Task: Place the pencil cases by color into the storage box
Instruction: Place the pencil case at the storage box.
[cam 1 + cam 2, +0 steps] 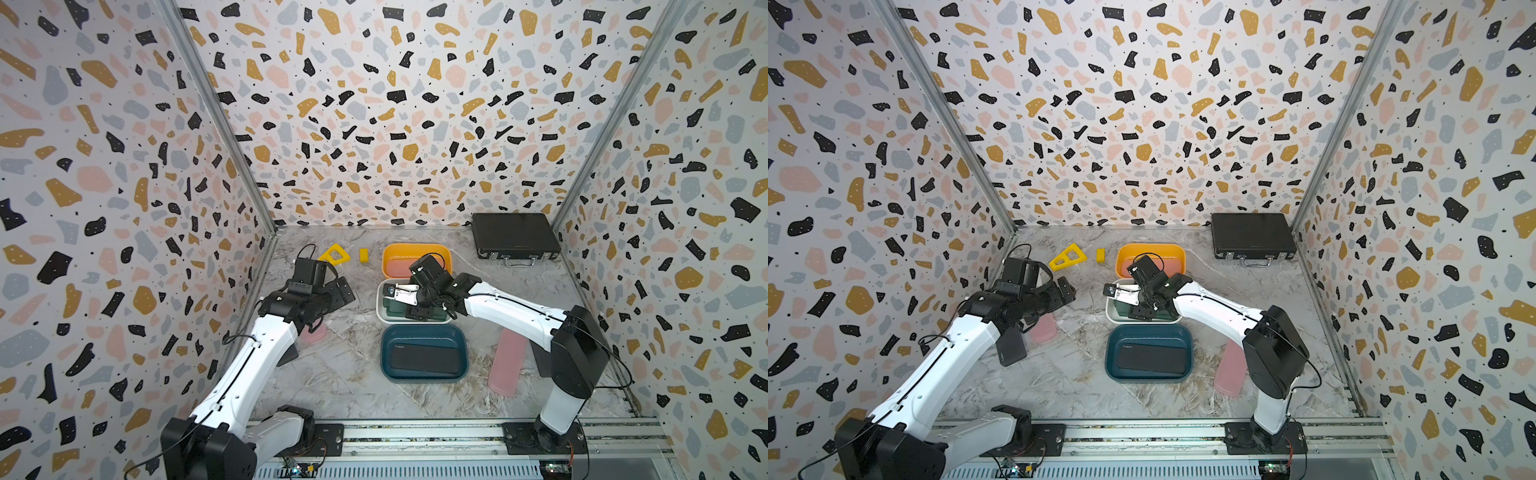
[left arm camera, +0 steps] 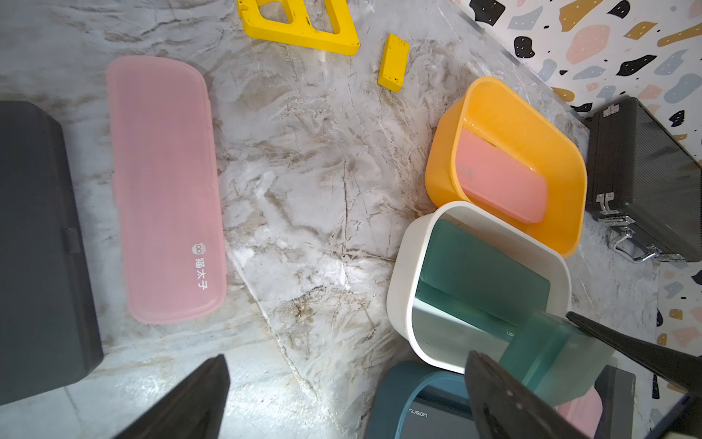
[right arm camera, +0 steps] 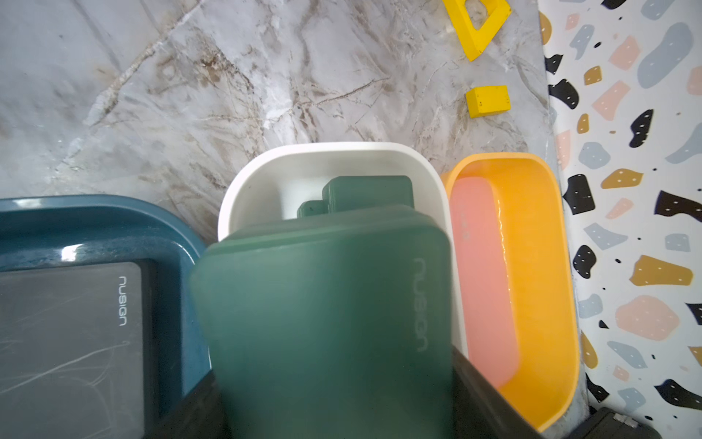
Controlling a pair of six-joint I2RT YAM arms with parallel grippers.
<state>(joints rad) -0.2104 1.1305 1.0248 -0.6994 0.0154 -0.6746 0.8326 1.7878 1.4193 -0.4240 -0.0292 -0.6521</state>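
A green pencil case point(image 3: 323, 304) fills the right wrist view, clamped at its near end in the right gripper point(image 3: 338, 406), with its free end angled over the white bin point(image 3: 266, 167). Inside that bin two green cases point(image 3: 366, 192) already lie unevenly stacked. The held case's corner overhangs the bin wall on the side of the blue bin point(image 3: 95, 213). A release here may leave it propped on the rim, or let it slide across onto the black case point(image 3: 68, 342). On the white bin's other side, the orange bin point(image 3: 562, 266) holds a pink case point(image 3: 482, 285). The left gripper point(image 2: 342, 414) hangs wide and empty, well apart from the white bin, near a loose pink case point(image 2: 163, 190).
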